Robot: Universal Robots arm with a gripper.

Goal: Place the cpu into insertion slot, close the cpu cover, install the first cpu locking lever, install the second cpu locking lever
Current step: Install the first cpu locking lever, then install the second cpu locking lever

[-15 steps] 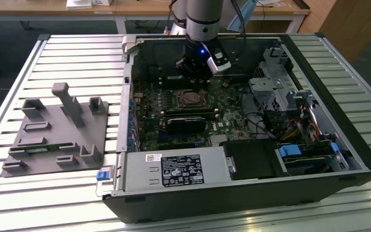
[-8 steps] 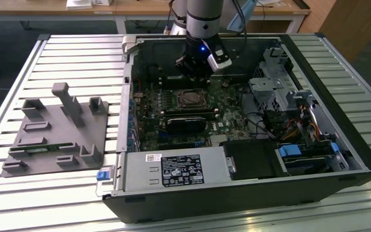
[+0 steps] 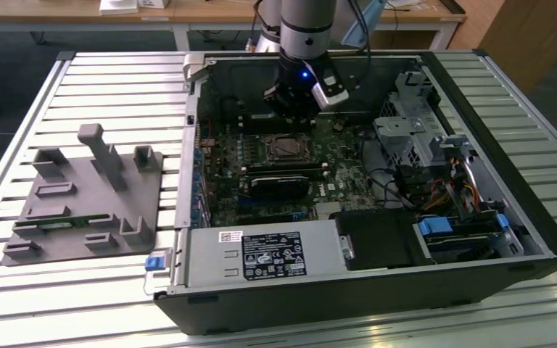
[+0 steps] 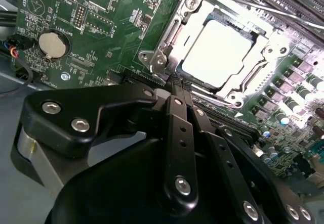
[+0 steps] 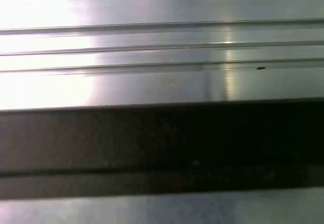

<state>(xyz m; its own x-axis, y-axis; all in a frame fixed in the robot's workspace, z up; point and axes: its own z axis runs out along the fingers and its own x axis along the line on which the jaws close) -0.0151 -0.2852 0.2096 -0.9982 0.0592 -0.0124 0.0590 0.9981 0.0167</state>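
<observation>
Black linkage bars of the gripper [image 4: 178,90] are seen nearest in the second wrist view; the jaws appear drawn narrow, tips together, with nothing held between them. Just beyond the tips, the cpu [image 4: 216,53] is found lying flat in the insertion slot [image 4: 253,34], its pale metal top exposed. The cpu cover [image 4: 169,42] is seen lying down around the chip as a silvery frame, so placement is judged done and the cover closed or nearly so. A thin wire lever [image 4: 253,4] is noted running along the far edge of the socket; whether it is latched cannot be told. The step in hand is judged to be the locking levers, which calls for a fine, low contact on thin wire close to the board.

In the exterior view, the open computer case [image 3: 191,109] on the slatted metal surface [image 3: 114,80] holds the motherboard [image 3: 230,156], with the socket below the gripper. A grey fixture tray [image 3: 66,210] lies apart at the exterior view's left, one green module [image 3: 58,223] in it.
</observation>
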